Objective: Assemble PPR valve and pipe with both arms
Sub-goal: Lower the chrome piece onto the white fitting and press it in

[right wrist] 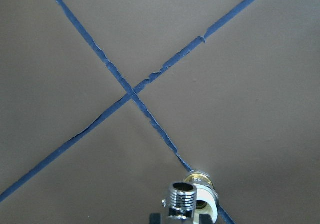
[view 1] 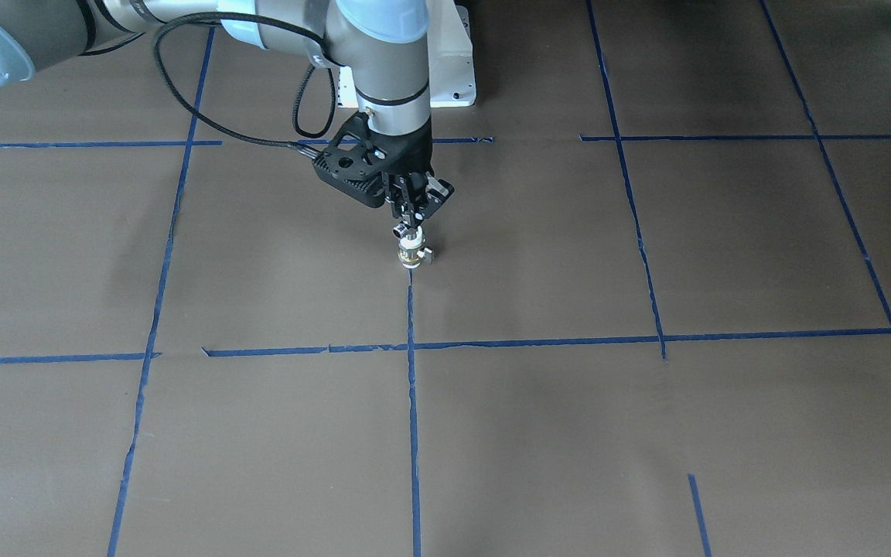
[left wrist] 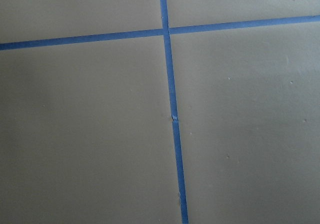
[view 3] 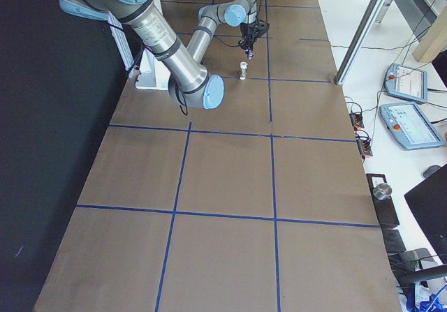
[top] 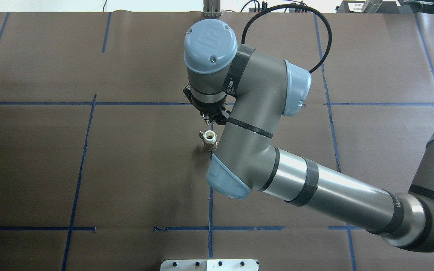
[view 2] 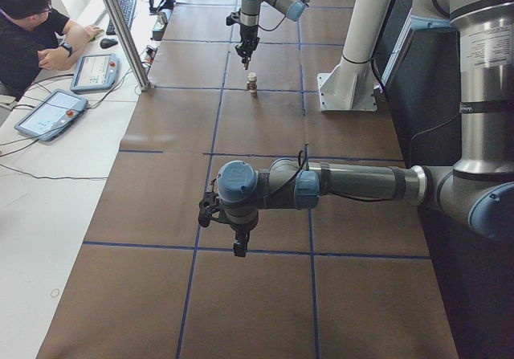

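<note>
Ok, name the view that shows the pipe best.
Right wrist view: the pipe sits close at the bottom edge, threads and open end clear, above the valve. Front view shows it small in the right gripper; overhead barely shows it; side views give a speck.

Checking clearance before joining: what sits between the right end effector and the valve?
Only the chrome fitting, held by the right end effector above the valve; the front-facing view shows it.

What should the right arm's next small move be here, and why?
Probably a slight sideways nudge of the right gripper to centre the pipe over the PPR valve before lowering. The valve stands upright with its white open end up, and in the right wrist view the pipe's threaded end sits slightly off the valve's mouth.
</note>
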Tool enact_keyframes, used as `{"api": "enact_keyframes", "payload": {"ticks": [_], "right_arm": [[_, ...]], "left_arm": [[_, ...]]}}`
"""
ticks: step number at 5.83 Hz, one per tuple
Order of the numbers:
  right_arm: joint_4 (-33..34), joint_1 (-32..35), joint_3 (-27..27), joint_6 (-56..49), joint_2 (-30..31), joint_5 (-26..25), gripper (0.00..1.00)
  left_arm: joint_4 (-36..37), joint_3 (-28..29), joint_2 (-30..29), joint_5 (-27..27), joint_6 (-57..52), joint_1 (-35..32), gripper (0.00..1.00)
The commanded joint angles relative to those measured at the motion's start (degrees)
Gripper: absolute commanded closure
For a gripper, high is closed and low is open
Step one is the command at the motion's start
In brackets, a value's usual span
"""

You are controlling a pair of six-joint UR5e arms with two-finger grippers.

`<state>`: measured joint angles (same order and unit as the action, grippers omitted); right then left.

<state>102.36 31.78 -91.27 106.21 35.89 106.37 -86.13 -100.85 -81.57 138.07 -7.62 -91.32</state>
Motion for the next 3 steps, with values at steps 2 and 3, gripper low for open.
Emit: {"api": "enact_keyframes", "payload": {"ticks": [2, 3], "right_arm": [[1.97, -2.25, 0.74, 0.22, 0.14, -1.43, 1.0], [1.97, -2.33, 0.57, 0.13, 0.41, -1.43, 1.0]], "left_arm": [[0.0, 0.04, -0.17, 0.09, 0.76, 0.0, 0.0], [0.09, 0.04, -0.17, 0.09, 0.76, 0.0, 0.0]]}}
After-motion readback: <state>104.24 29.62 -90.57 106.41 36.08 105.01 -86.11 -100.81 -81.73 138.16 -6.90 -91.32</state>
